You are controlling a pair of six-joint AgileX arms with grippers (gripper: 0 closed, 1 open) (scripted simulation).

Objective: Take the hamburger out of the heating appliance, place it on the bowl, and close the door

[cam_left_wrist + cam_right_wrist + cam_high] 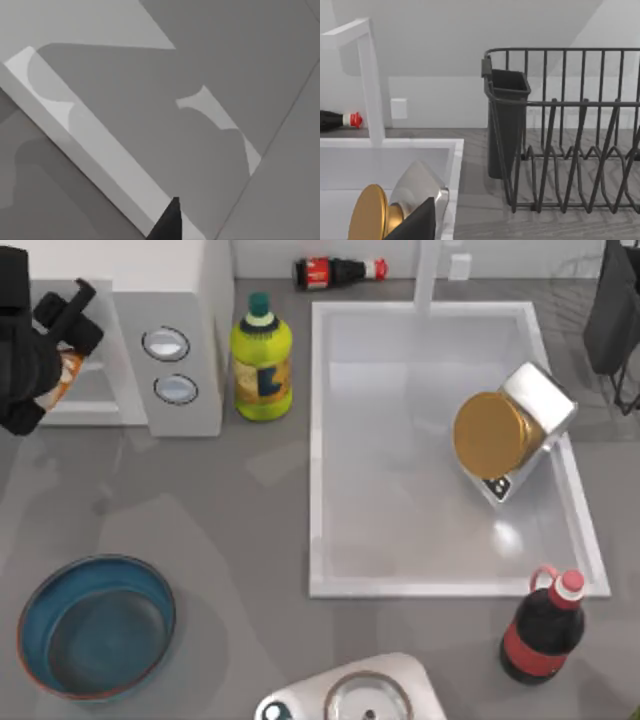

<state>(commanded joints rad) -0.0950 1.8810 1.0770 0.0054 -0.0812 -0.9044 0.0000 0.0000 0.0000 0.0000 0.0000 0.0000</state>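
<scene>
While the left gripper (62,328) reaches in at the front of the microwave (175,340) at the far left of the worktop (240,530), a sliver of the hamburger (66,373) shows beside the black wrist: cream bun with an orange-brown patch, close against the arm. Whether the jaws are wide, narrow or already on the bun I cannot tell, since the arm covers them from above and the left wrist view gives plain white and grey panels.

I judge the hamburger light and soft, a rounded lump that would squash under hard pressure and could roll if dropped. A gentle hold across its middle, at the widest part of the bun, looks safest.

The microwave is a stiff white box with flat matte faces and two round silver-grey knobs on its side panel. Nearer the front edge of the worktop, well apart from it, sits the bowl (40,605), round, shallow, smooth and glossy dark blue with a thin reddish-brown rim, wide enough to take the bun easily.

The right gripper (417,222) hangs parked at the far right by the black wire dish rack (570,140); its jaws cannot be judged either. A yellow bottle (261,360) stands just beside the microwave.
</scene>
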